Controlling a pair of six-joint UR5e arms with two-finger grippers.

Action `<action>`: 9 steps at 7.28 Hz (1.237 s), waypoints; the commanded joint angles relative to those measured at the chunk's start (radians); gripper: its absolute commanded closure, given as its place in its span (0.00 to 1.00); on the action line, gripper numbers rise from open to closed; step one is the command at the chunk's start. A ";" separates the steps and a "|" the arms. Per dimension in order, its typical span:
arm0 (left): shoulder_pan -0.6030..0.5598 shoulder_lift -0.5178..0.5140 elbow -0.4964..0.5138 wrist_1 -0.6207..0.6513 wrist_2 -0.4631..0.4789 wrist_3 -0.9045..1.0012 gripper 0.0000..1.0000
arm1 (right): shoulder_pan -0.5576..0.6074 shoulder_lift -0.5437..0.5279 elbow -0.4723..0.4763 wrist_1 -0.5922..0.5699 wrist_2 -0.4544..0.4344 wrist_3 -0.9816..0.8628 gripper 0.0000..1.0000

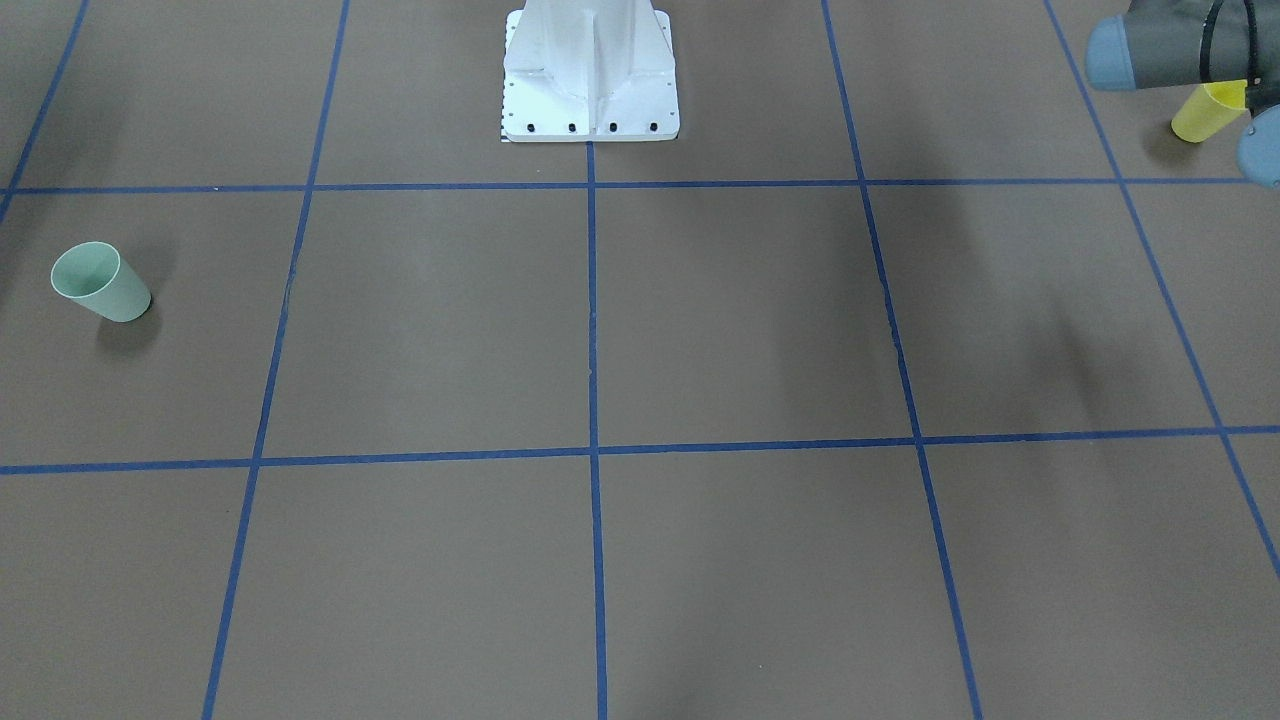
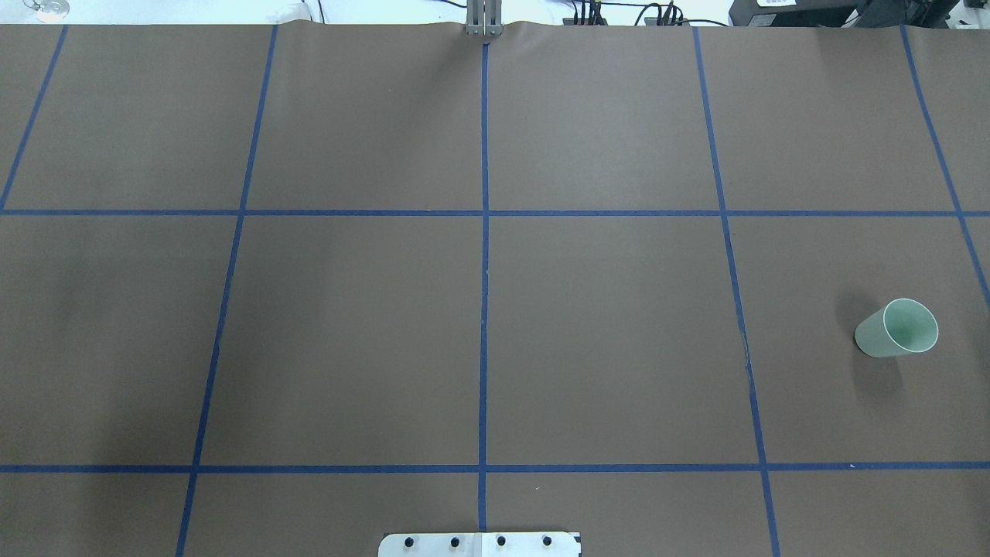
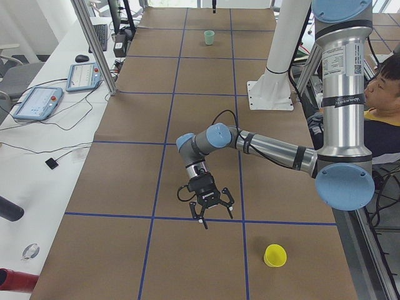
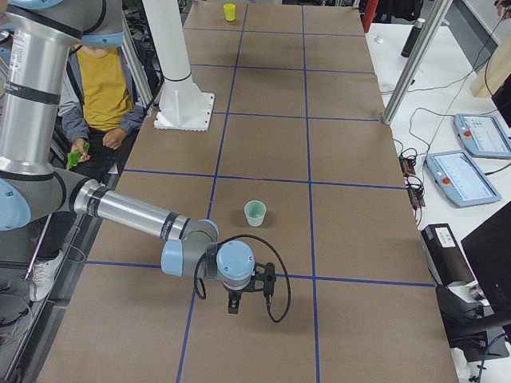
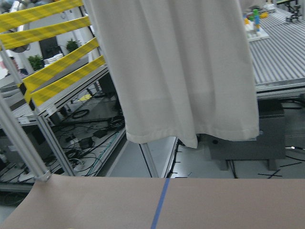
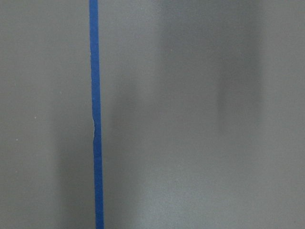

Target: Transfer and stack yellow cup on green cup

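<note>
The yellow cup (image 3: 275, 255) stands upright near the table's end on my left side. In the front-facing view the yellow cup (image 1: 1205, 112) is partly hidden behind my left arm's joints. The left gripper (image 3: 211, 211) is held tilted well to the side above the table, a short way from that cup. It is open. The green cup (image 2: 897, 329) stands upright on my right side, mouth up. The right gripper (image 4: 233, 303) points down just beyond the green cup (image 4: 255, 213), toward the table's end. It is open too.
The white robot pedestal (image 1: 590, 80) sits at the table's edge in the middle. A person (image 4: 104, 88) sits behind the robot. Tablets (image 3: 37, 103) and cables lie on the side bench, and an aluminium post (image 3: 94, 44) stands at the table's far edge.
</note>
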 commanded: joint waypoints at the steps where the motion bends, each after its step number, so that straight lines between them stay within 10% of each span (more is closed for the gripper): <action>1: 0.079 0.001 0.072 0.075 -0.158 -0.146 0.00 | 0.000 0.001 0.003 0.002 0.000 0.000 0.00; 9: 0.219 0.054 0.347 -0.137 -0.422 -0.307 0.00 | 0.000 -0.006 0.006 0.002 0.003 -0.002 0.00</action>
